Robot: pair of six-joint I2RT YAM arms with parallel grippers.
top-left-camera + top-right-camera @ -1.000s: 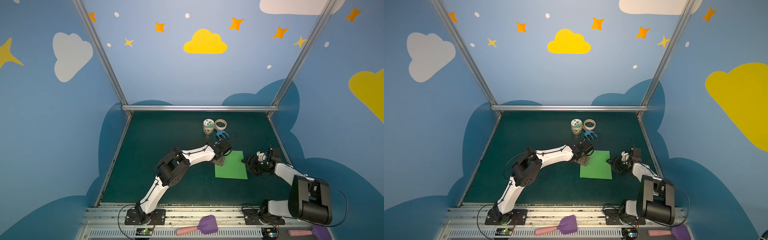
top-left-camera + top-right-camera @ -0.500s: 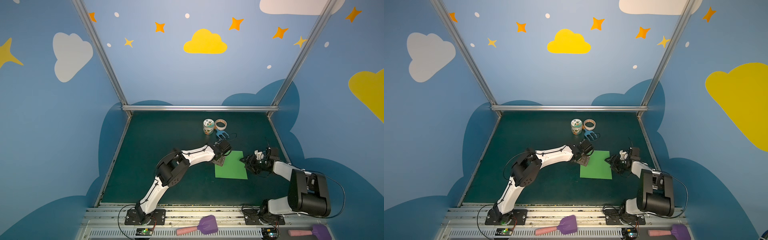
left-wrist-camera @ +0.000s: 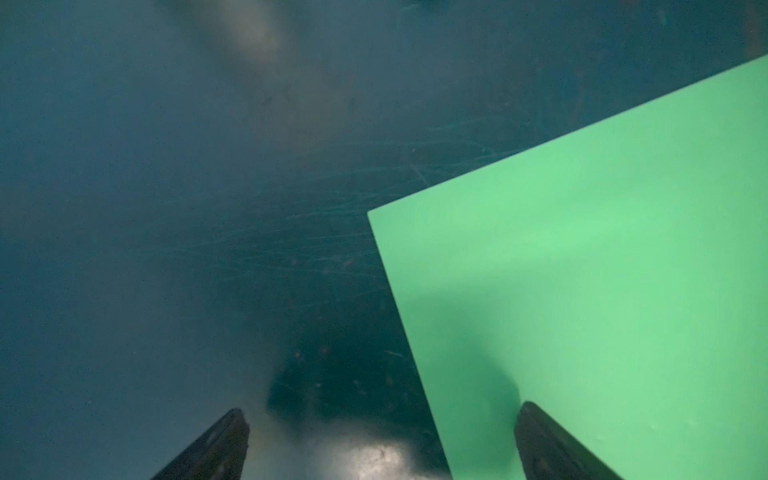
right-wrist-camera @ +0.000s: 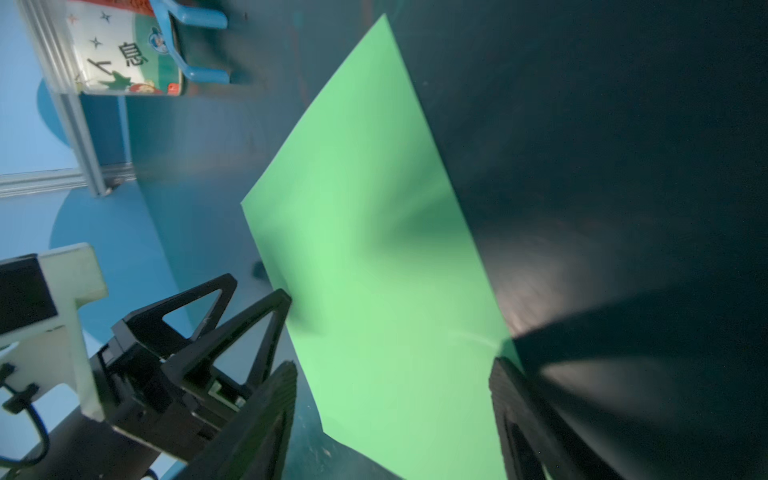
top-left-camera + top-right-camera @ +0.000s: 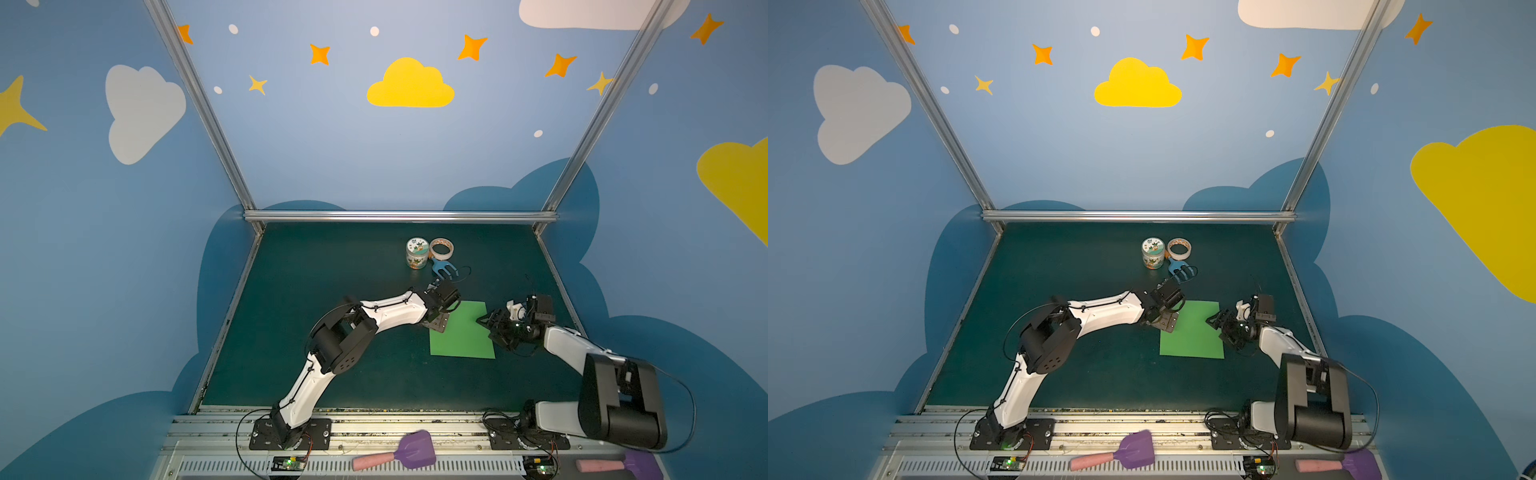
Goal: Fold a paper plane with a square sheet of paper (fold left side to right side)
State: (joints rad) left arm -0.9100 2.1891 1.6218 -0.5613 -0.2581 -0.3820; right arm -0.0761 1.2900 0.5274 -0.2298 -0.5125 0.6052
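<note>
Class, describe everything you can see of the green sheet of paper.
The square sheet of paper is plain bright green, thin, matte and uncreased, lying flat on the dark green table between the arms. The open left gripper straddles its left edge, the open right gripper sits at its right edge; actual contact is unclear.

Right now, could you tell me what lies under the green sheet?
The square sheet of paper lies on the dark table; whatever it covers is hidden.

Bright green paper [image 5: 461,332] (plain), teal table [image 5: 332,266]
</note>
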